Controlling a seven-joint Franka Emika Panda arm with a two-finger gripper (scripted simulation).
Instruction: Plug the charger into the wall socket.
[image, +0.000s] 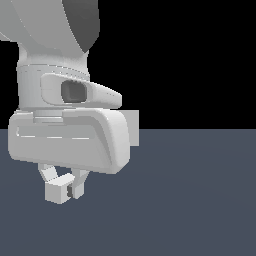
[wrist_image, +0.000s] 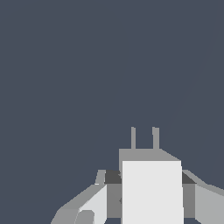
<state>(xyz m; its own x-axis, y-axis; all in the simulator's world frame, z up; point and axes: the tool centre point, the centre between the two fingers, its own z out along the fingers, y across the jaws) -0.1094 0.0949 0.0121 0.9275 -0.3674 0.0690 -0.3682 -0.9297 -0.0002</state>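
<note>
In the exterior view my gripper (image: 64, 186) hangs low at the left, shut on the charger (image: 56, 192), a small whitish block held just above the dark floor. The wrist view shows the charger (wrist_image: 151, 190) between my two fingers (wrist_image: 94, 203), its two short grey prongs (wrist_image: 144, 138) pointing away from the hand over bare floor. A flat light-grey plate edge (image: 133, 128) sticks out from behind my hand at mid height; it looks like the wall socket, mostly hidden, with its holes out of sight. The wrist view holds no socket.
The arm's large white hand body (image: 70, 142) fills the exterior view's left half. A flat dark blue-grey floor (image: 200, 200) spreads to the exterior view's right, under a black background.
</note>
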